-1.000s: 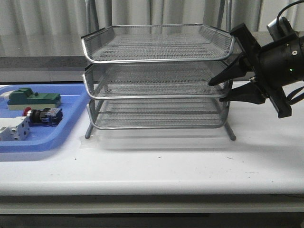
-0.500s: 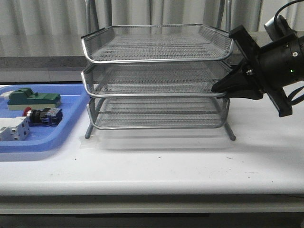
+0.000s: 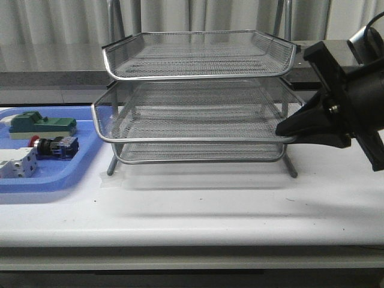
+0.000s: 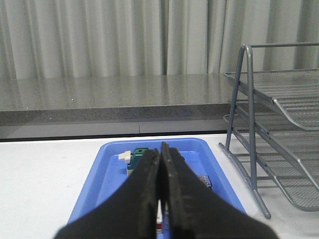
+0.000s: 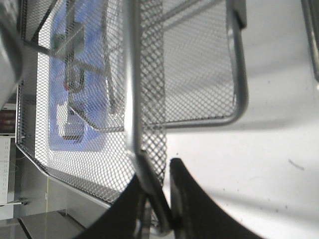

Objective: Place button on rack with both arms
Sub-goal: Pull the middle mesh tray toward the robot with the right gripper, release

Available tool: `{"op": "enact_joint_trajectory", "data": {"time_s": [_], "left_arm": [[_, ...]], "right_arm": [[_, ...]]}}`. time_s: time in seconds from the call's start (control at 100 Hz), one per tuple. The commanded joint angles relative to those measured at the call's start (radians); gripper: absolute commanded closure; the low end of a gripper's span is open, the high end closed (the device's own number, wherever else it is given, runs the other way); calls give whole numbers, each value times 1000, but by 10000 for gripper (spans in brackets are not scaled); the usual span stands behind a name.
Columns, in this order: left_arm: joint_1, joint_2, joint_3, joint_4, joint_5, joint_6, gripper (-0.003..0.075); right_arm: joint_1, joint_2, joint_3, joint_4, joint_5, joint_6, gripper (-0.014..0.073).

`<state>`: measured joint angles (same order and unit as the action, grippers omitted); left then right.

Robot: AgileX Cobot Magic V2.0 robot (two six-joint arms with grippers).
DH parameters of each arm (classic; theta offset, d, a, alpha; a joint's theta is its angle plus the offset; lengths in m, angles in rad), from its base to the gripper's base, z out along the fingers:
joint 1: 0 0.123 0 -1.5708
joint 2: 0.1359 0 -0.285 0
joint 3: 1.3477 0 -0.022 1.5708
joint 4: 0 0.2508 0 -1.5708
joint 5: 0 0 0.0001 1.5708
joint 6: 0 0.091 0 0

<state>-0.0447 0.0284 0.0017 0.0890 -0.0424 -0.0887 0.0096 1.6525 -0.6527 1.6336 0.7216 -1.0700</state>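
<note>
The middle tier of the three-tier silver wire-mesh rack (image 3: 195,99) is pinched at its front right corner by the black right gripper (image 3: 290,128), and sits slid forward; tier opening is judged the step in hand. The red-capped black push-button (image 3: 54,146) lies in the flat blue plastic tray (image 3: 57,177), beside a green-and-beige block (image 3: 43,125) and a white terminal block (image 3: 16,162). The black left gripper (image 4: 160,199), jaws pressed together and empty, hovers in front of that tray. Next, the right gripper must slide the middle tier further out.

Lighting evenly from overhead, leaving soft shadows on the table (image 3: 198,207) beneath the rack (image 3: 195,99). Blurring the mesh close to the right wrist lens; glaring faintly off the white tabletop.
</note>
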Motion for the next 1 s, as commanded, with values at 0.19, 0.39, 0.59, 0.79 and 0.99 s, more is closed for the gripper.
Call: {"op": "enact_joint_trajectory", "data": {"time_s": [0.19,0.39,0.59,0.79,0.99], "left_arm": [[2,9,46,-4,-74,-7,740],[2,9,46,-4,-74,-7,740],[2,9,46,-4,-74,-7,740],[2,9,46,-4,-74,-7,740],[2,9,46,-4,-74,-7,740]], "right_arm": [[1,-162,165,-44,-53,-4,653],[1,-239,193,-44,-91,-4,652],[1,-264,193,-44,-116,-6,519],[1,-268,193,-50,-94,-31,170],[1,-324,193,-131,-90,-34,127]]}}
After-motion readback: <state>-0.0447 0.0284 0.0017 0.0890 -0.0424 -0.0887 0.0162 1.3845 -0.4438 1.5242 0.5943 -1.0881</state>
